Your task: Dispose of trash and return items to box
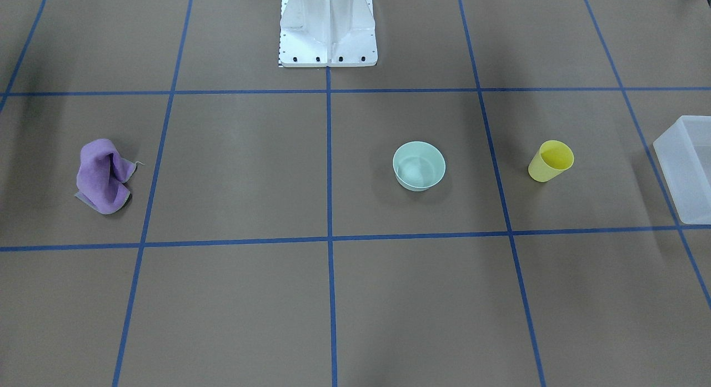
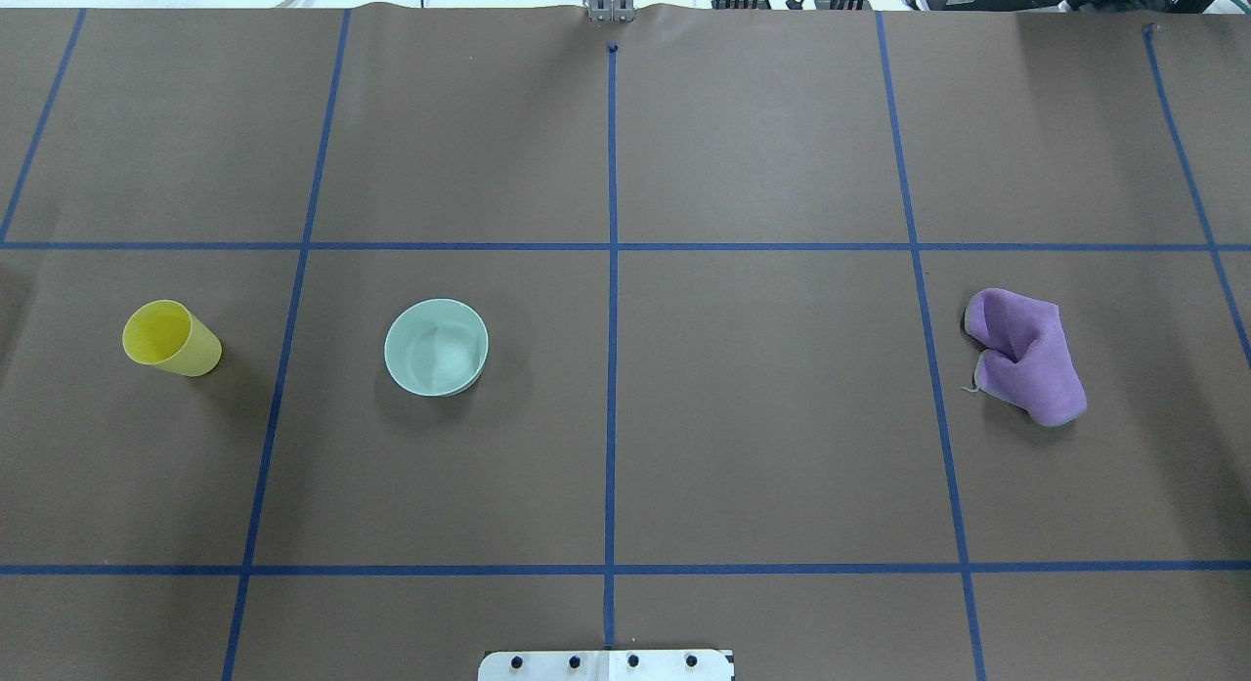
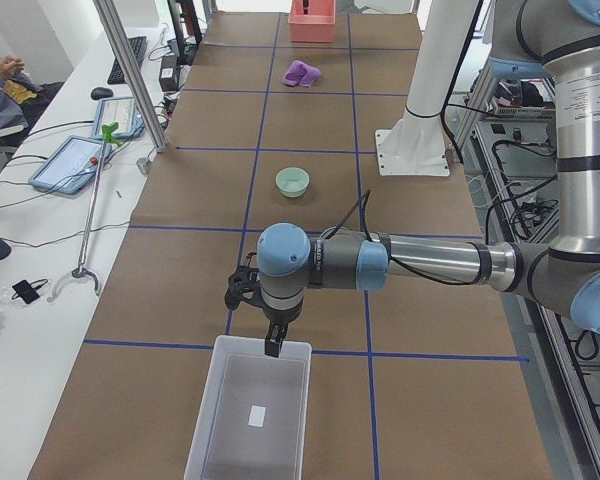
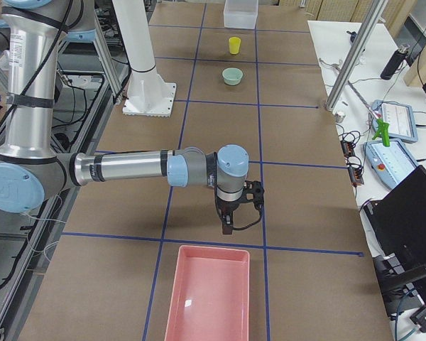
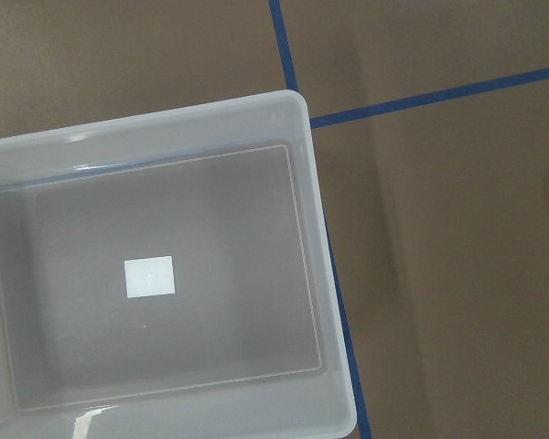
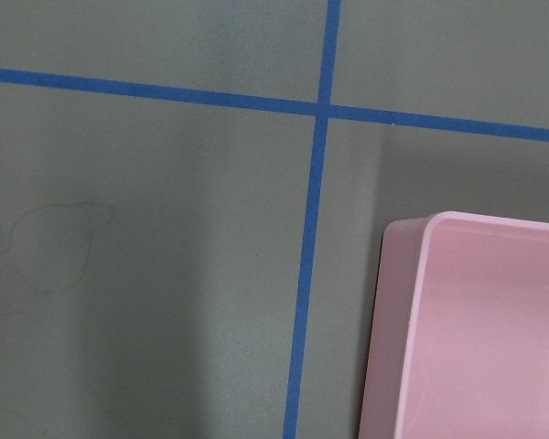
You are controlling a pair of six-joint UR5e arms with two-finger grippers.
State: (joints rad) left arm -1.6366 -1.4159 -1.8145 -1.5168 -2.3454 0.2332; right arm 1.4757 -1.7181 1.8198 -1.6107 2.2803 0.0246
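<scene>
Left wrist-mounted: plain white label [image 5: 149, 276] inside box [image 5: 165, 137].

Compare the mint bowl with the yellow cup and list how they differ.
The bowl is pale mint green; the cup is yellow. The bowl is wide and shallow; the cup narrower and taller. The bowl sits nearer the middle of the table; the cup farther to the robot's left. Both stand upright and empty.

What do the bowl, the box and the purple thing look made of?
Bowl: likely plastic, smooth and matte, with a thin even rim.
Box: frosted translucent plastic; the brown table shows dimly through it.
Purple thing: soft cloth, perhaps microfibre, slumped in folds.
</scene>
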